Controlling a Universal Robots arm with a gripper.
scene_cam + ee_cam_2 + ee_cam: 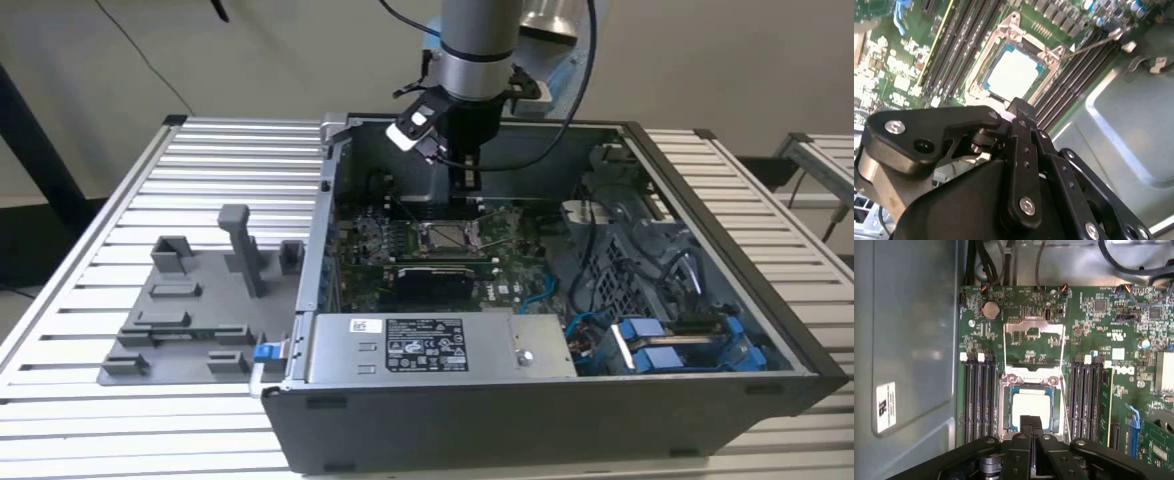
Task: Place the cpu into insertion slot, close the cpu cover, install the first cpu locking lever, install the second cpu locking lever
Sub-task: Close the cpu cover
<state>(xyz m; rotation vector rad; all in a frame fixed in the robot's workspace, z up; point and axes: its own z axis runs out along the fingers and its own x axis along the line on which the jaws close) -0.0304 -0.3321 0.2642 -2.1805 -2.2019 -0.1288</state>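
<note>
The cpu [1031,407] [1014,75], a silvery-beige square, lies flat inside the insertion slot [1004,410] [980,62] on the green board. The cpu cover [1034,326], a thin metal frame with a cut-out middle, is swung open and lies back on the board beyond the slot's hinge. A thin locking lever [1094,45] sticks out beside the slot, unlatched. My gripper [1032,422] [1021,106] hovers just above the near edge of the cpu, fingers together with nothing between them. In the exterior view the gripper [467,180] hangs over the slot [447,237], inside the computer case.
Black memory slots [979,395] [1089,395] flank the socket on both sides. The case's metal wall [909,340] stands close by. A grey power supply box [414,345] and blue cables [667,345] fill the near part of the case; a grey fixture [200,300] sits outside it.
</note>
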